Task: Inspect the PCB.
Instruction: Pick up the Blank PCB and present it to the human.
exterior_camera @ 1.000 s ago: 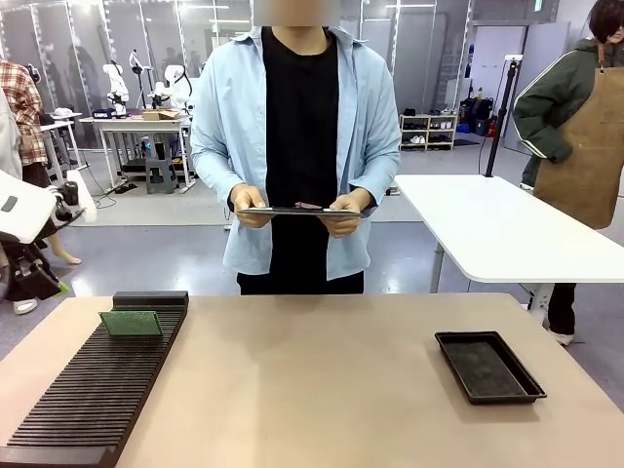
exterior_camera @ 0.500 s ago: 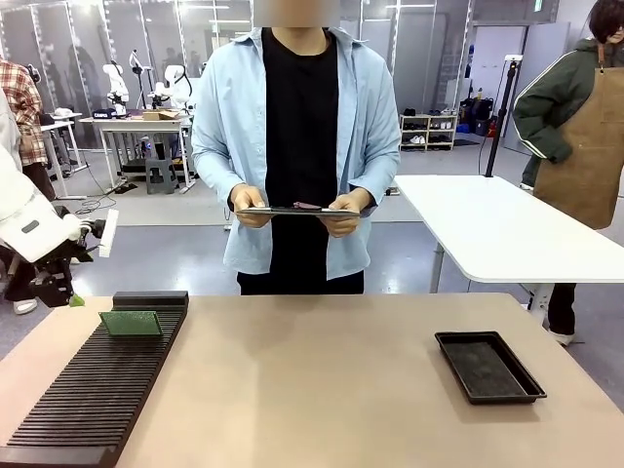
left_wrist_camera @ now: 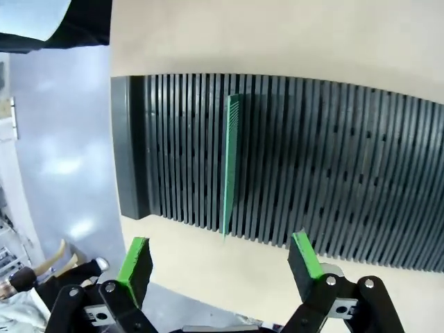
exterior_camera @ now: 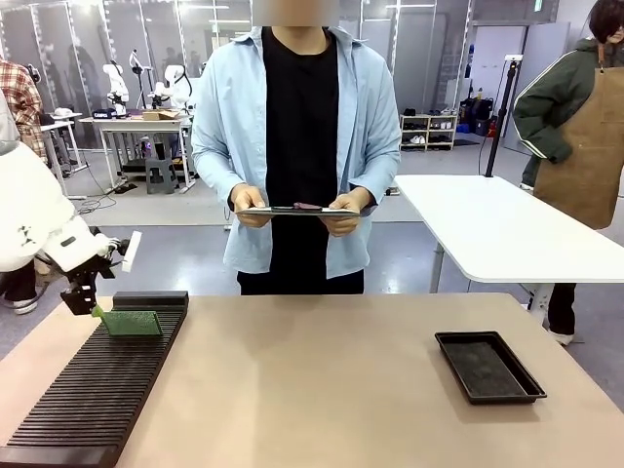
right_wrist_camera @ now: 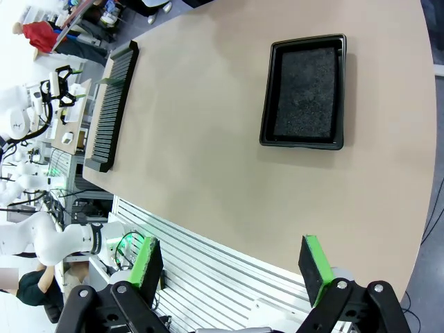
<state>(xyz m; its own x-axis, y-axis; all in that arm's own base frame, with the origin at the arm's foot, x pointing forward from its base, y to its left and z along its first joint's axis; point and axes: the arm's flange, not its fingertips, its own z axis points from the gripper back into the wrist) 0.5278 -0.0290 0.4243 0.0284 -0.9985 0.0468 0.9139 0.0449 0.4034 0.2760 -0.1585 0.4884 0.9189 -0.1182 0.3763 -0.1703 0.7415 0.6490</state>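
Your left gripper [exterior_camera: 82, 298] now closer in, wide open and empty, just left of the PCB [exterior_camera: 132, 323] at the rack's [exterior_camera: 88, 390] far end.

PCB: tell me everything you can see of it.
The PCB is a thin, green, rectangular board with a paler face. It stands on edge in a slot near the far end of the black slotted rack, and the rack's ribs hold its lower edge. The left gripper hangs open close by, jaws either side of the board's line, not gripping it.
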